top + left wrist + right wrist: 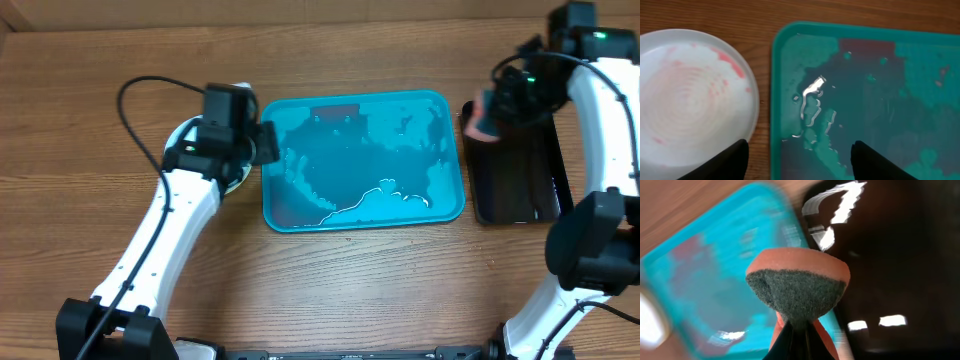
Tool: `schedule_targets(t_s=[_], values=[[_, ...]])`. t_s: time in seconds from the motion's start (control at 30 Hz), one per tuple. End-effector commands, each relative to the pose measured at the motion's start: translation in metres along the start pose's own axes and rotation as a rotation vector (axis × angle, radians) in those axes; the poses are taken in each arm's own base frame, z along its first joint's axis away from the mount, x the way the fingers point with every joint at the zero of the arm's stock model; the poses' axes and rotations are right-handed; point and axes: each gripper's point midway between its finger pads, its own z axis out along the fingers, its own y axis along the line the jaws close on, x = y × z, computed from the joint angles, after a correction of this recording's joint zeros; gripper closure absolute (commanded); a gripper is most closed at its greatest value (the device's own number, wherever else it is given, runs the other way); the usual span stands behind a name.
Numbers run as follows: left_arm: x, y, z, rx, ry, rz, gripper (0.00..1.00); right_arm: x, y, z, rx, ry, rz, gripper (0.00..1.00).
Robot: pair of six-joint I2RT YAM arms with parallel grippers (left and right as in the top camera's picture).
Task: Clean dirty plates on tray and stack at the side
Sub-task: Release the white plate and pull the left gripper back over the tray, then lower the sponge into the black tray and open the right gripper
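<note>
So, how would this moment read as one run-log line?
left end effector: open, empty | right end effector: pinching sponge | plate: smeared, beside tray

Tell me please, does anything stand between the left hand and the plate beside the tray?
Nothing visible does. The plate lies on the table just left of the rim of the tray, and the open left hand hangs above the two, with nothing between.

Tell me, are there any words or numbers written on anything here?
There are none. The plate, the blue tray, the sponge and the black tray carry no words, numbers or signs. The white squiggles on the blue tray are only shine, not writing.
</note>
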Motion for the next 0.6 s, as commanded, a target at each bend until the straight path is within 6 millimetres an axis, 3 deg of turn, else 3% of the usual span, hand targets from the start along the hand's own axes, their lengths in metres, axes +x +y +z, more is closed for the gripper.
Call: schedule_targets(t_s=[0.0, 0.13, 0.23, 0.43, 0.57], values=[[-0.003, -0.018, -0.007, 0.036, -0.019, 0.053, 0.28, -0.012, -0.047, -0.02, 0.21, -0.091, 0.044, 0.96], [-0.002, -0.026, -0.006, 0.048, -0.021, 0.068, 0.1, -0.016, -0.065, -0.008, 0.29, -0.111, 0.042, 0.96], [-0.002, -0.026, -0.005, 0.049, -0.022, 0.068, 0.04, -0.014, -0.069, 0.009, 0.29, -0.103, 0.038, 0.95], [-0.002, -0.026, -0.005, 0.049, -0.02, 0.068, 0.0, -0.002, -0.079, 0.036, 0.297, -0.064, 0.04, 0.88], [-0.001, -0.026, -0.005, 0.049, -0.019, 0.068, 0.0, 0.007, -0.082, 0.05, 0.288, -0.038, 0.038, 0.78]])
